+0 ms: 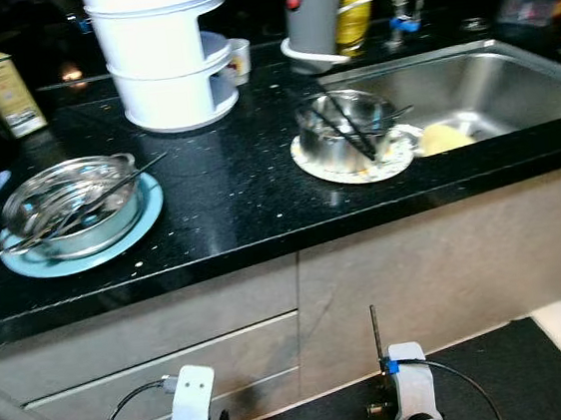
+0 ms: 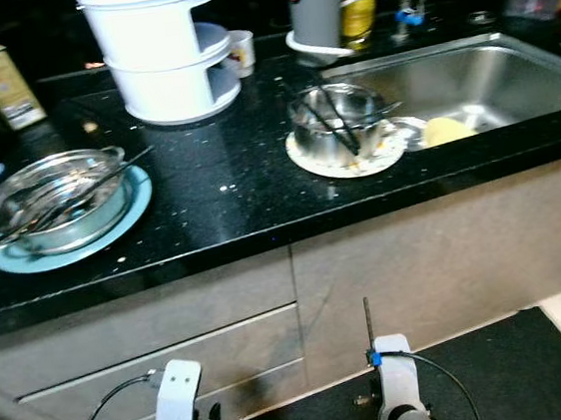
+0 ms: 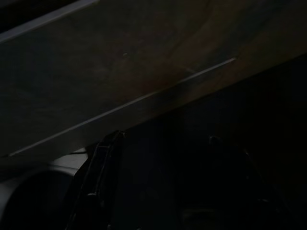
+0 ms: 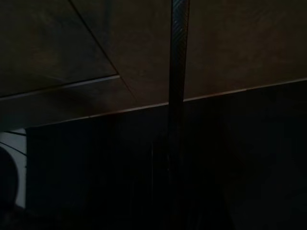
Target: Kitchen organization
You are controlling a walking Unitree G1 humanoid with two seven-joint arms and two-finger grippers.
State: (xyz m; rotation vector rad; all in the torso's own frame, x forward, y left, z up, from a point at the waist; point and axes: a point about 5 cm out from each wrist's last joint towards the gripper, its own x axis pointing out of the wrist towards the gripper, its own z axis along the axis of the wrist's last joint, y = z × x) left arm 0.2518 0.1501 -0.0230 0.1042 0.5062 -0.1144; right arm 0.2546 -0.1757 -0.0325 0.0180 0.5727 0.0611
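Note:
A steel bowl (image 1: pixel 71 204) with utensils in it sits on a blue plate (image 1: pixel 147 219) at the left of the black counter. A second steel bowl (image 1: pixel 344 128) holds black chopsticks (image 1: pixel 345 131) and stands on a white patterned plate (image 1: pixel 318 167) beside the sink. Both arms hang low in front of the cabinet. My right gripper (image 1: pixel 383 375) is shut on a thin black chopstick (image 4: pixel 176 72) that points up toward the cabinet front. In the dark left wrist view, my left gripper (image 3: pixel 158 191) has its fingers (image 3: pixel 98 187) apart with nothing between them.
A steel sink (image 1: pixel 508 81) at the right holds a yellow sponge (image 1: pixel 446 137). White stacked containers (image 1: pixel 166 51), a tin (image 1: pixel 5 90), a grey appliance (image 1: pixel 312 11) and bottles stand at the back. Drawer fronts (image 1: pixel 176 356) lie below the counter edge.

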